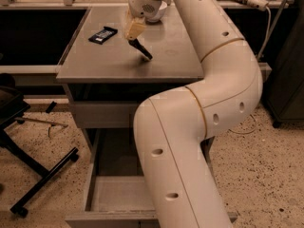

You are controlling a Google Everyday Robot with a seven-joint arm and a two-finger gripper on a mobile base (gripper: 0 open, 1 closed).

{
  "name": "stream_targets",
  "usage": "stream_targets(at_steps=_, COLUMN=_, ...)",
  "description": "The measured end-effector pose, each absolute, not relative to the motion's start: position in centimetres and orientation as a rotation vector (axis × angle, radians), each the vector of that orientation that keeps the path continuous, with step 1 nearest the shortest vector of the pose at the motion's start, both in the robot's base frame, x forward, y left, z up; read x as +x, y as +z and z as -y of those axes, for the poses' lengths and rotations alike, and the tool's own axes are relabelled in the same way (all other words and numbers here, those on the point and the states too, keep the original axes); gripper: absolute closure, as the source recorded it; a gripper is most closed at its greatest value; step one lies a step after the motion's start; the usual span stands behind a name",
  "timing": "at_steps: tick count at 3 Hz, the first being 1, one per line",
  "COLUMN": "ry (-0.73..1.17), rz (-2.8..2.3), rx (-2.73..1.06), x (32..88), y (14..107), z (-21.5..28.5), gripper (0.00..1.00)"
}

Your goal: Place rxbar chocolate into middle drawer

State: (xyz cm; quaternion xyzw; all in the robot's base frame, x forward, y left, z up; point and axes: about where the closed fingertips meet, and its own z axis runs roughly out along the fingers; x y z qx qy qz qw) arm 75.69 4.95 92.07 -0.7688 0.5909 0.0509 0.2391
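Nearest, low down: middle drawer [111, 196] pulled open, grey floor showing, white arm [190, 141] crossing over its right side. Black chair base [42, 175] on the speckled floor to the left. Higher up, grey table top [171, 56]. Over its middle, gripper [135, 36] pointing down, jaws clamped on the upper end of rxbar chocolate [141, 50]. Bar tilted, lower end at or just above the surface, cannot tell which. Farther left, second dark bar [103, 34] lying flat, apart from gripper.

A grey table [180, 61] stands on a speckled floor [266, 175], with a black chair base [45, 180] beside it. The gripper [135, 38] hangs above the table top.
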Motion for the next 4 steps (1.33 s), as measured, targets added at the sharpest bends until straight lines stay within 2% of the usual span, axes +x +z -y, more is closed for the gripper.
stream_targets(at_steps=3, ry=0.166, rz=-1.52, rx=-2.037, x=74.9, y=96.1, z=-6.4, gripper=1.0)
stream_targets(at_steps=4, ry=0.189, rz=-1.424, rx=-2.029, x=72.3, y=100.1, z=-5.1, gripper=1.0)
